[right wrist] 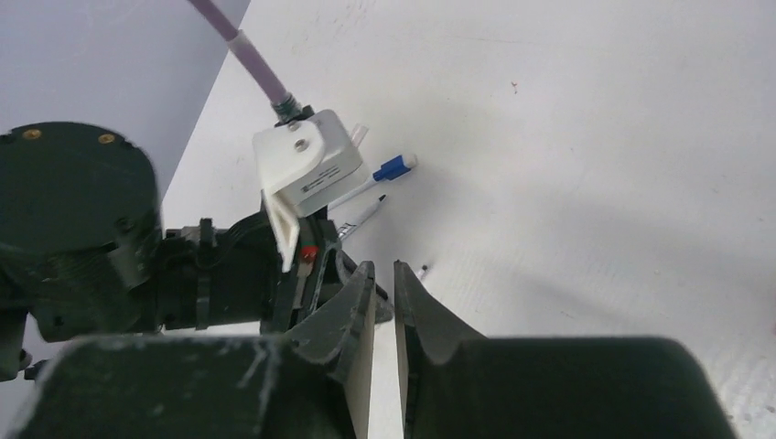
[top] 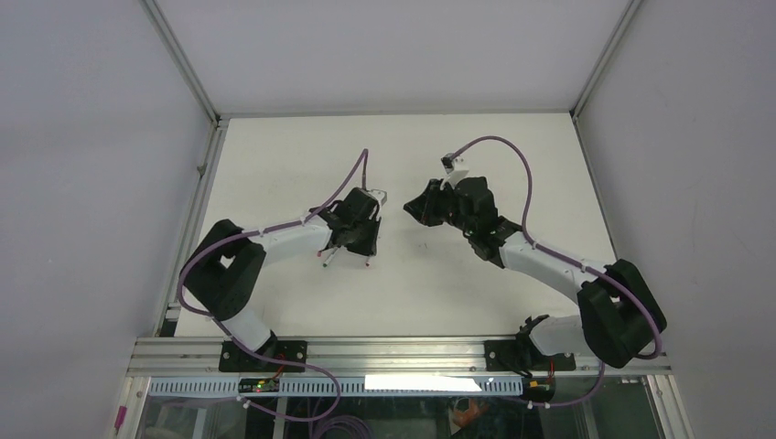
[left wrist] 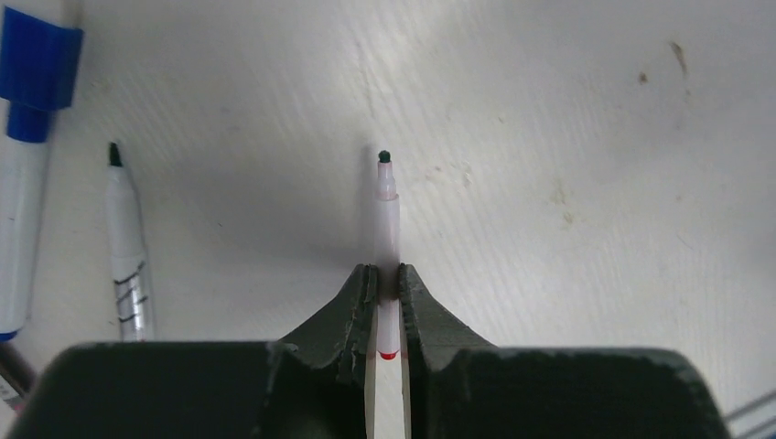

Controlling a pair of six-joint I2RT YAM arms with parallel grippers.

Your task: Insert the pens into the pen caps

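Over the white table (left wrist: 595, 183), the left gripper (left wrist: 386, 274) sits bottom centre of its wrist view. Its fingers are clamped on a whitish pen (left wrist: 388, 219) that pokes straight up the frame past the tips, dark nib on top, red band down between the pads. The right gripper (right wrist: 384, 274), low centre in its own view, is parted by just a thin slit, nothing in it. Far left of the left view there's a blue-capped pen (left wrist: 27, 110), and beside it a black-tipped pen (left wrist: 126, 256) with barrel print too blurry to read.
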